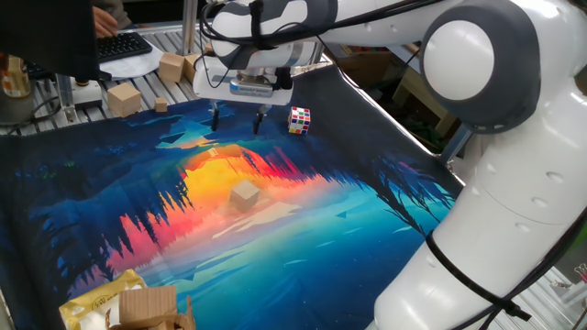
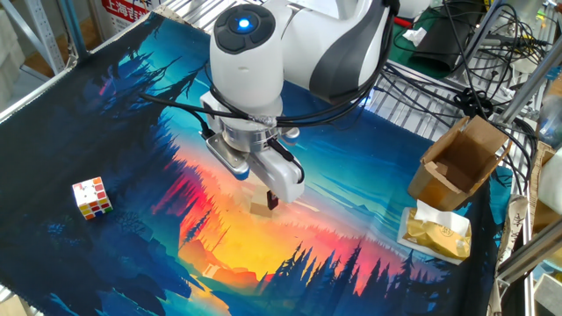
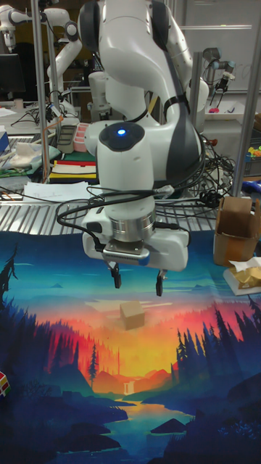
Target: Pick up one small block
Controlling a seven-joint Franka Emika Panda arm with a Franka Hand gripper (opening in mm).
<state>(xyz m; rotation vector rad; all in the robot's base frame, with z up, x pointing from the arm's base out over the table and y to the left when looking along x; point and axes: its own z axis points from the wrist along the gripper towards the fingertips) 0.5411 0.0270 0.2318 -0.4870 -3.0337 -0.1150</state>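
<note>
In one fixed view, the white arm's claw [image 1: 238, 119] is seen held above the bench, its two dark fingers spread wide apart with nothing between them and nothing touched. The small plain light-tan wooden cube [image 1: 244, 194] lies on the orange part of the printed sunset-and-forest mat [image 1: 348, 238], below the claw and clear of it. A multicoloured puzzle cube [image 1: 300, 119] sits on the mat near the claw, and larger tan wooden blocks [image 1: 123, 98] are seen on the metal bench beyond the mat's edge. In the other fixed view, the claw [image 2: 263, 195] is seen from the opposite side, hanging beneath the arm's round white wrist; only one dark fingertip [image 2: 271, 202] is clearly made out, and the tan cube [image 2: 260, 208] is seen just beside it on the mat, partly hidden, so contact cannot be judged from here. The puzzle cube [image 2: 92, 197] lies well apart, and an open brown cardboard box [image 2: 461, 167] stands on the mat. In the tall fixed view, the claw [image 3: 136, 279] is shown head-on with both fingers wide open and empty, and the tan cube [image 3: 133, 314] rests on the mat beneath the gap, apart from both fingertips.
</note>
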